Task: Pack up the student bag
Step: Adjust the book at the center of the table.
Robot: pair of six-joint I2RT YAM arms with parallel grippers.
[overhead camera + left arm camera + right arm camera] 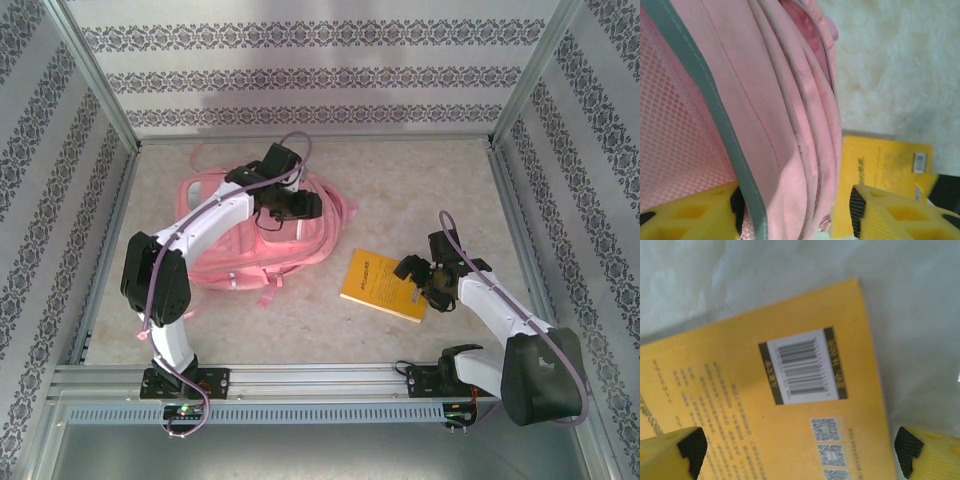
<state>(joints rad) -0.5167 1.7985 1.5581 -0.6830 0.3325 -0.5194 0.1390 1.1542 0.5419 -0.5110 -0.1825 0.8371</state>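
1. Top view. The bag (215, 262) lies on the table (420, 180), at 10 o'clock from the table's middle. The left gripper (290, 206) hangs over the bag's 2 o'clock part. A yellow book (378, 284) lies at 4 o'clock from the bag, apart from it. The right gripper (422, 276) stands over the book's 3 o'clock edge.
2. Left wrist view. The left gripper (796, 210) is open. The bag's (770, 100) folded edge and grey trim (705, 85) lie between its jaws. The 4 o'clock jaw is clear of the fabric. The book (885, 162) lies just beside the bag.
3. Right wrist view. The right gripper (797, 452) is spread wide and holds nothing. It is above the book's (730, 405) back cover, with the barcode (802, 365) at 12 o'clock from it.
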